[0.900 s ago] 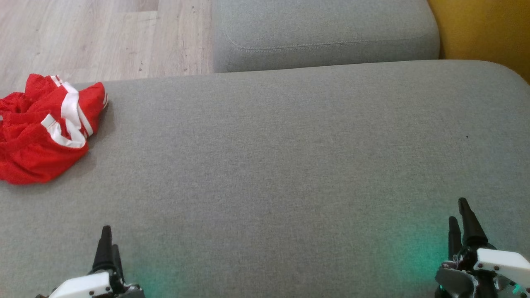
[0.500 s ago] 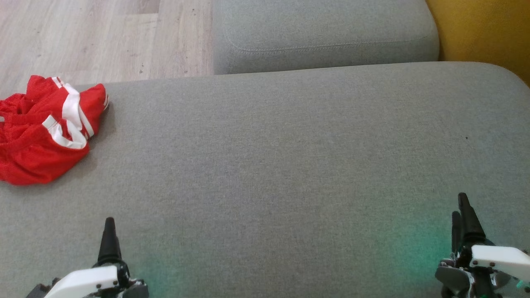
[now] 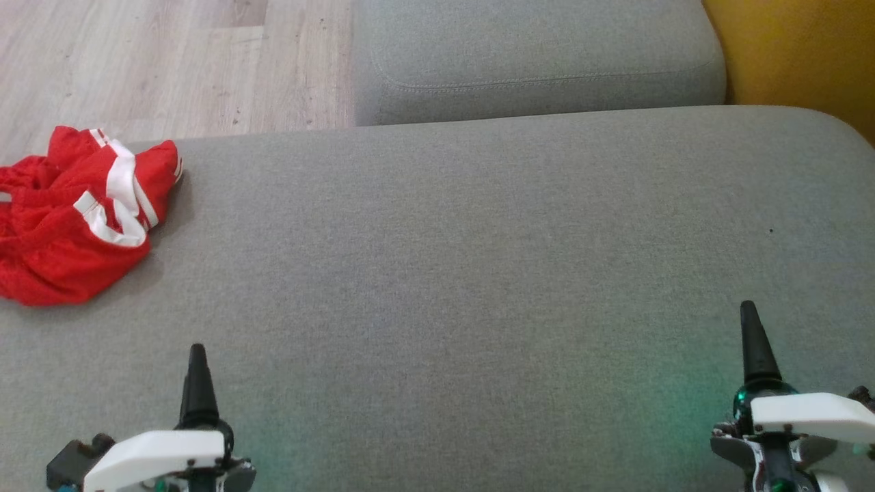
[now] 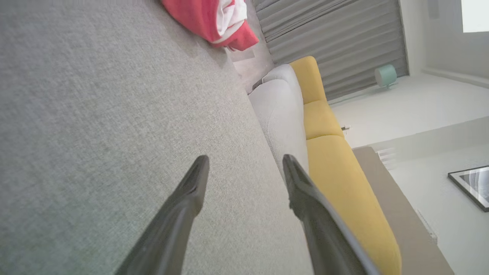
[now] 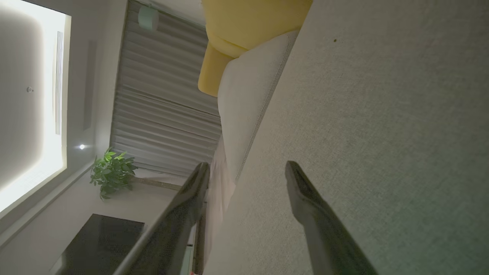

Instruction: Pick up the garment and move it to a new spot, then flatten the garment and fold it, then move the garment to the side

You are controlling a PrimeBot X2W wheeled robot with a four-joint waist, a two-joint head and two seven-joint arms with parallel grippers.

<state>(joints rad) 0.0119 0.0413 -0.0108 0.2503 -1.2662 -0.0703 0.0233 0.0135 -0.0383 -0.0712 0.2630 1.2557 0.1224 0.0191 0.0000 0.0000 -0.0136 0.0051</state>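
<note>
Red mesh garment with white stripes (image 3: 75, 225) lies crumpled at the far left edge of the grey woven-fabric sofa cushion (image 3: 478, 239). The left gripper (image 4: 245, 159), fingers spread wide and empty, is the nearer one, yet well apart from it. It should likely reach left and forward, descend on a raised fold and pinch deep enough to lift the whole bundle. The right gripper (image 5: 246, 165), fingers likewise apart and empty, hovers over bare cushion.

- Your head camera looks down onto the grey cushion (image 3: 478, 239).
- Both wrist cameras skim it low, rolled sideways.
- Head and left wrist share what looks like the same red garment (image 3: 55, 266).
</note>
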